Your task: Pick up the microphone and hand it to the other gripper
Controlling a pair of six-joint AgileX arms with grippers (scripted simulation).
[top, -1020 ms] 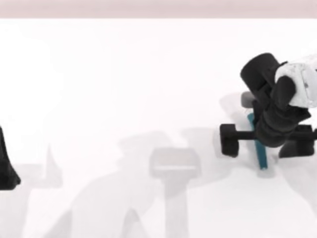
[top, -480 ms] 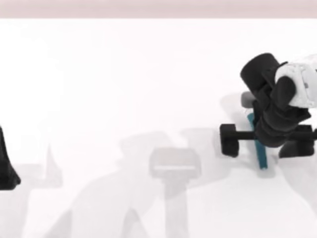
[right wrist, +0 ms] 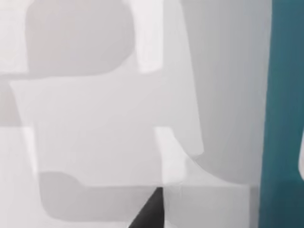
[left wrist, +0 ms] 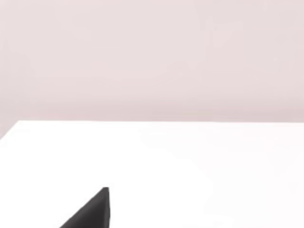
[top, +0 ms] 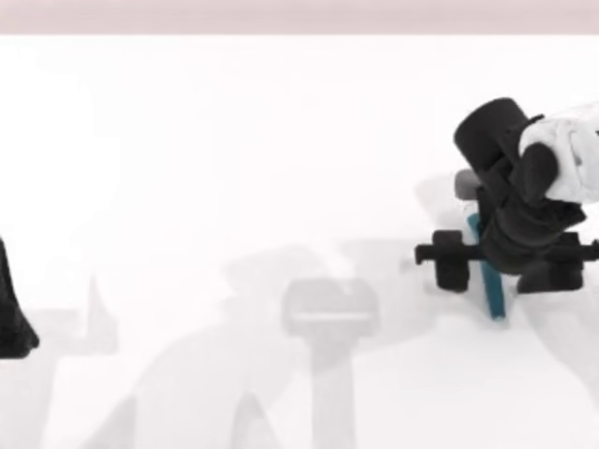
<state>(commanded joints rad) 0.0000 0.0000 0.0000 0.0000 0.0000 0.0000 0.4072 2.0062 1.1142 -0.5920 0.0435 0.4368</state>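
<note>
The microphone lies flat on the table at the right of the top view. Its teal handle [top: 493, 297] points toward the near edge, and its grey head [top: 465, 185] shows beside the wrist. My right gripper [top: 503, 266] hangs straight over it, open, with one black finger [top: 454, 263] on each side of the handle and a gap still showing. In the right wrist view the handle [right wrist: 285, 118] fills one edge, apart from the single fingertip [right wrist: 151, 211] that shows. My left gripper [top: 13, 313], the other gripper, sits parked at the far left edge, open and holding nothing.
The white tabletop [top: 234, 168] carries soft grey shadows of the arms across its near half. A pale wall [top: 299, 14] runs along the far edge. In the left wrist view only one black finger [left wrist: 95, 213] and bare table show.
My right gripper's fingers have drawn closer together around the teal handle, the left-hand one sliding toward it. The microphone and the left arm have not moved.
</note>
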